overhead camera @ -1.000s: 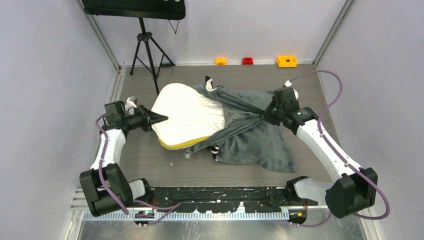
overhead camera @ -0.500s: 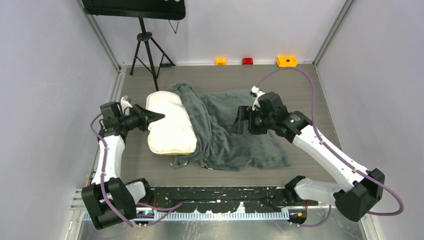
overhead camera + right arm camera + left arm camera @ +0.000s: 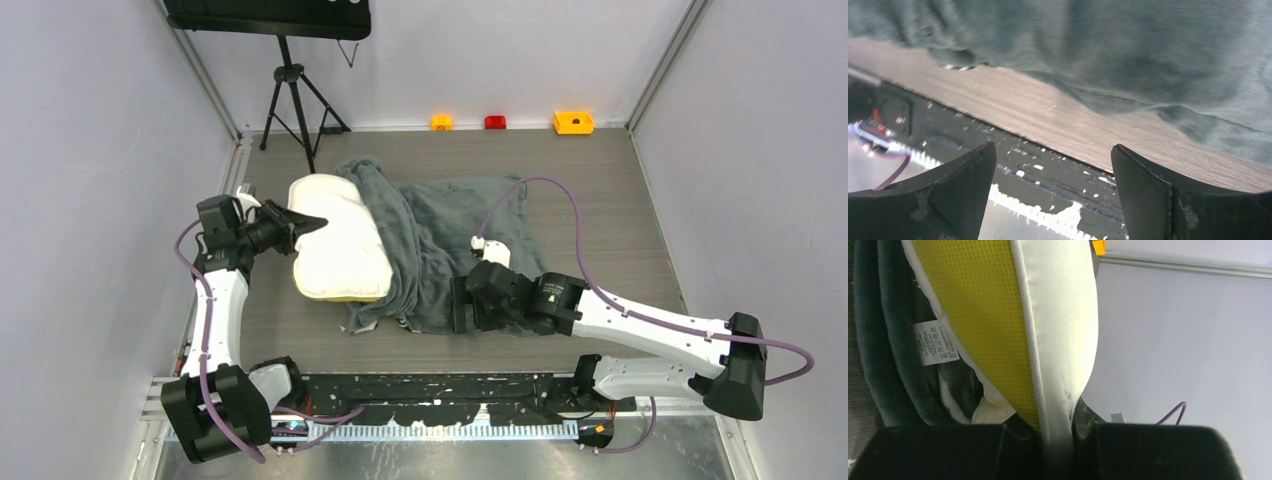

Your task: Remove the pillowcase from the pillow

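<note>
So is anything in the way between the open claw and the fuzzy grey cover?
No, nothing visible. The right gripper is open, and the pillowcase lies just ahead of it with only bare table between. The left gripper pinches the edge of the pillow on the far side, out of the way.

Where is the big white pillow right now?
In the top view, the big soft white pillow lies left of centre, its left edge pinched by the left gripper, its right side under the dark grey fuzzy pillowcase.
</note>
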You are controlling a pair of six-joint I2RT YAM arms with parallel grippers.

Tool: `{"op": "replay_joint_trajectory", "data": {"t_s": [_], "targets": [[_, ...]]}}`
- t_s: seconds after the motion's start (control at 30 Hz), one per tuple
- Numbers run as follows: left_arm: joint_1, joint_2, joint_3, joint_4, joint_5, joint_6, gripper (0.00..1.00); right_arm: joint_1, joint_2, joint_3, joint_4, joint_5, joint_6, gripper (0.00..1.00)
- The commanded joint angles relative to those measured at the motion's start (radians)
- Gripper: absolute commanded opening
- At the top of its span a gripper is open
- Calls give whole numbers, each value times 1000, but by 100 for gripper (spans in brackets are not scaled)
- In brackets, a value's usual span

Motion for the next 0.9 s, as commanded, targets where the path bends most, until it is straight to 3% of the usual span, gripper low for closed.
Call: {"op": "replay_joint_trajectory", "data": {"t_s": [0.0, 0.4, 0.73, 0.87], "targets": [[0, -32, -7, 105, -20, -16, 0, 17, -25, -45, 40, 215, 143, 89], [0, 26, -71, 139, 2, 23, 0, 16, 145, -121, 178, 318, 182, 92], [0, 70, -68, 111, 19, 74, 0, 11, 395, -94, 145, 338, 237, 92], [1, 88, -54, 111, 22, 71, 0, -51, 388, -167, 210, 296, 238, 85]]}}
